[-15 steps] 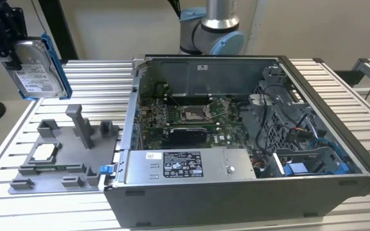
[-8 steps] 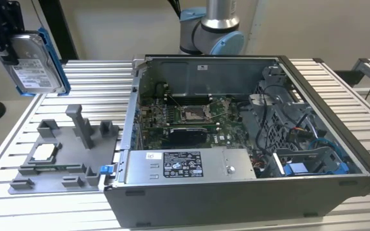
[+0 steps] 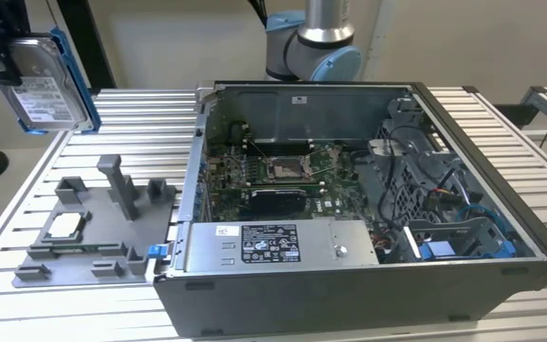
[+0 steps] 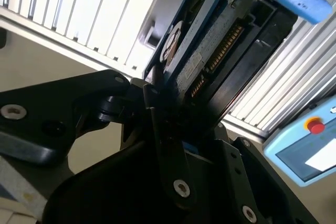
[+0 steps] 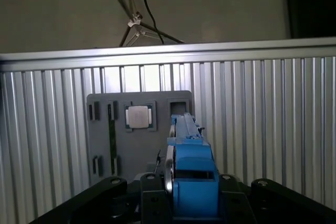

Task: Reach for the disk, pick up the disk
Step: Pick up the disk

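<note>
One disk (image 3: 48, 84), white barcode label (image 3: 42, 104), blue bracket (image 3: 72, 68), fingers (image 3: 6, 70) clamped on it, held above slatted table (image 3: 131, 114)

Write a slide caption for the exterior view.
The gripper holds the disk in the air above the slatted table, which carries a grey fixture tray and an open computer case.

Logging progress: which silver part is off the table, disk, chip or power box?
The disk, blue-framed, held aloft by the tool; chip lies on the tray, box sits in the case.
</note>
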Controlling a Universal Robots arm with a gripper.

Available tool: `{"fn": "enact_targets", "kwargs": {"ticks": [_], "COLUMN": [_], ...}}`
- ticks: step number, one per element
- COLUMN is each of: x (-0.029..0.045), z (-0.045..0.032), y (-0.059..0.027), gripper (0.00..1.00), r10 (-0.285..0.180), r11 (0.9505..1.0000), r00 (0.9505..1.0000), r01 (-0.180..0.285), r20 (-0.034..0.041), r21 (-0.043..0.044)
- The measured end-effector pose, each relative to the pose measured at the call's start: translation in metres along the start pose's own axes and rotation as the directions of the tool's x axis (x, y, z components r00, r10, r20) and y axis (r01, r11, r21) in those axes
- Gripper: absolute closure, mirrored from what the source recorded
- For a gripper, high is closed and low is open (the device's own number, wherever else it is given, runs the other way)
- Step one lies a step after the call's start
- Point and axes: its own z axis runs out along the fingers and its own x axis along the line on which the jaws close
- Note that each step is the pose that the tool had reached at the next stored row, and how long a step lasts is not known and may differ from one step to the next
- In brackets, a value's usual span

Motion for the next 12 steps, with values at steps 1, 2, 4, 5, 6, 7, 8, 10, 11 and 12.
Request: {"fn": "enact_targets", "kwargs": {"ticks": [1, 2, 4, 5, 6, 7, 8, 10, 11, 12], "x": [0.0000, 0.0000, 0.0000, 0.0001, 0.0001, 0.0000, 0.0001, 0.0000, 0.0000, 0.0000], "z": [-0.0020, -0.0041, -0.0084, -0.0102, -0.0123, -0.0144, -0.0164, -0.0203, -0.0223, -0.0243], "y": [0.0000, 0.0001, 0.0001, 0.0001, 0.0001, 0.0002, 0.0002, 0.0003, 0.0003, 0.0003], "gripper": [1.00, 1.00, 1.00, 1.00, 1.00, 1.00, 1.00, 1.00, 1.00, 1.00], "r10": [0.000, 0.000, 0.000, 0.000, 0.000, 0.000, 0.000, 0.000, 0.000, 0.000], "r11": [1.0000, 1.0000, 1.0000, 1.0000, 1.0000, 1.0000, 1.0000, 1.0000, 1.0000, 1.0000], "r00": [1.0000, 1.0000, 1.0000, 1.0000, 1.0000, 1.0000, 1.0000, 1.0000, 1.0000, 1.0000], "r01": [0.000, 0.000, 0.000, 0.000, 0.000, 0.000, 0.000, 0.000, 0.000, 0.000], "r20": [0.0000, -0.0001, 0.0000, 0.0000, 0.0000, 0.0000, 0.0000, 0.0000, 0.0000, 0.0001], "r21": [0.0000, -0.0001, 0.0001, 0.0001, 0.0000, 0.0000, 0.0001, 0.0000, -0.0001, 0.0001]}}
